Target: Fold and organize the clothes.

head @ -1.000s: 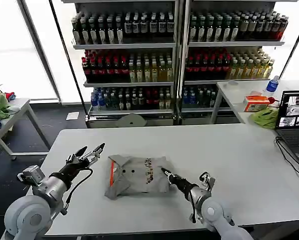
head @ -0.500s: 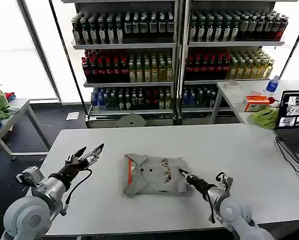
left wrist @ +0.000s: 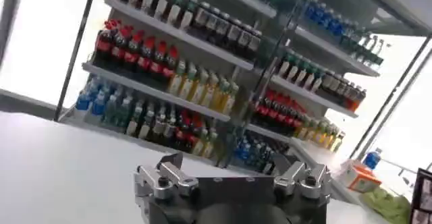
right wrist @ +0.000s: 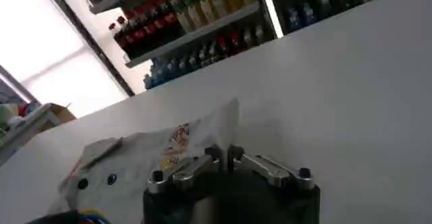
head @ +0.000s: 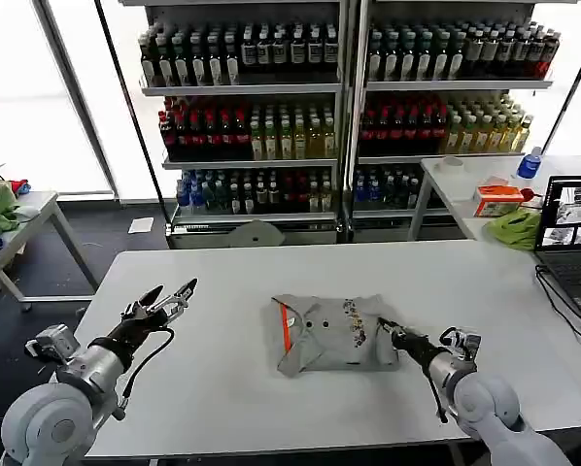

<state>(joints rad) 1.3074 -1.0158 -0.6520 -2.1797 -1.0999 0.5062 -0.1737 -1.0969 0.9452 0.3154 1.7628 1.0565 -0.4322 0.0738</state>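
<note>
the shirt [head: 331, 332] lies folded into a rough rectangle near the middle of the white table [head: 222, 388], a little toward the robot's right. it is light grey, with a red-orange collar strip along its left side, two dark dots near the middle and a small multicoloured print toward its right side. in the right wrist view the shirt [right wrist: 145, 154] sits flat on the table [right wrist: 351, 97], with one corner lifted up just above the fingers.

the right gripper [head: 386, 326] is low over the table at the shirt's right edge, its fingers pressed together on that edge of cloth. in the right wrist view the right gripper [right wrist: 224, 154] shows both fingers meeting on the raised corner of fabric.

the left gripper [head: 169, 296] hangs above the table's left part, well apart from the shirt, with its fingers spread and nothing between them. in the left wrist view the left gripper [left wrist: 233, 178] has its two fingers far apart, pointing toward the shelves [left wrist: 202, 50].

behind the table stand shelves [head: 344, 107] full of bottles. a laptop [head: 570, 248] sits at the table's right edge, and a green cloth [head: 514, 228] lies on a side table behind it.
</note>
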